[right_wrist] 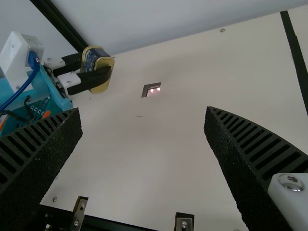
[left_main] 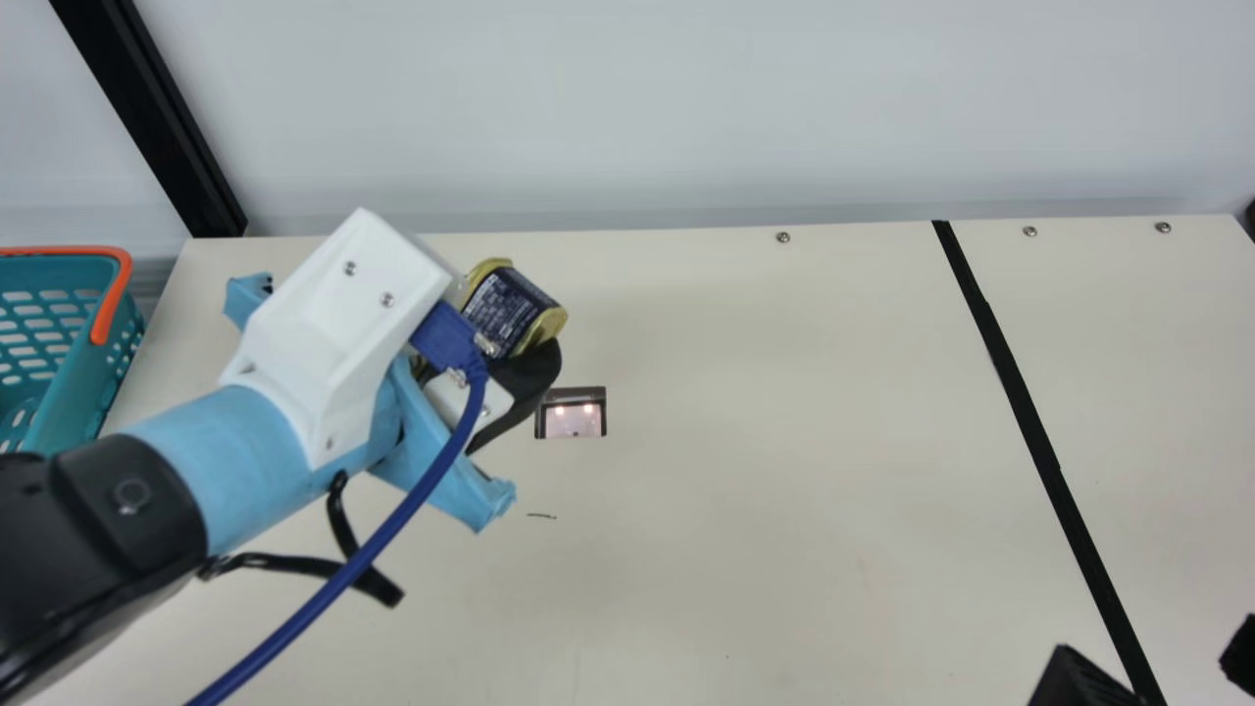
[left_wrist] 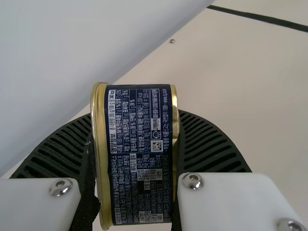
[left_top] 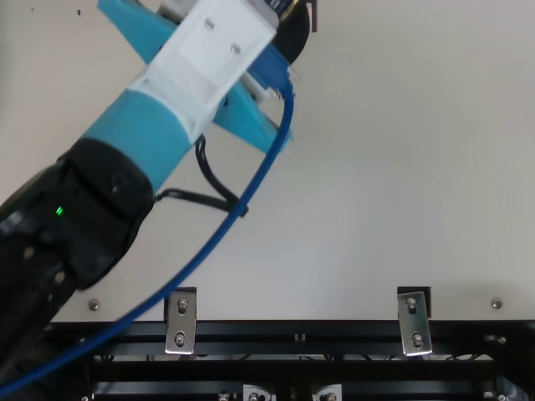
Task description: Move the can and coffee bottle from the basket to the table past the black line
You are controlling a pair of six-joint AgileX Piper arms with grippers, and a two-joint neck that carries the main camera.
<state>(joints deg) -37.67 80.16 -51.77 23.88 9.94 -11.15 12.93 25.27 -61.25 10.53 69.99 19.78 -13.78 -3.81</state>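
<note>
The can's transfer appears in hand: the can [left_main: 515, 309] is clasped by the left end effector [left_wrist: 137, 154], well short of the black line [left_main: 1033, 417], probably raised. Next, it should be carried past the line and lowered. The right end effector [right_wrist: 143, 115], near the line, is spread wide, unloaded. The basket [left_main: 74, 382] is set farther from the line than the can. The cream worktop [left_main: 735, 441] is backed by a pale wall [left_main: 637, 108] at the line's far end.

In the main view, the left edge cuts off the basket [left_main: 83, 378]; at lower right, the frame crops the right gripper [left_main: 1152, 657]. Left of centre, the left arm [left_main: 324, 324] partly hides the can [left_main: 508, 312].
</note>
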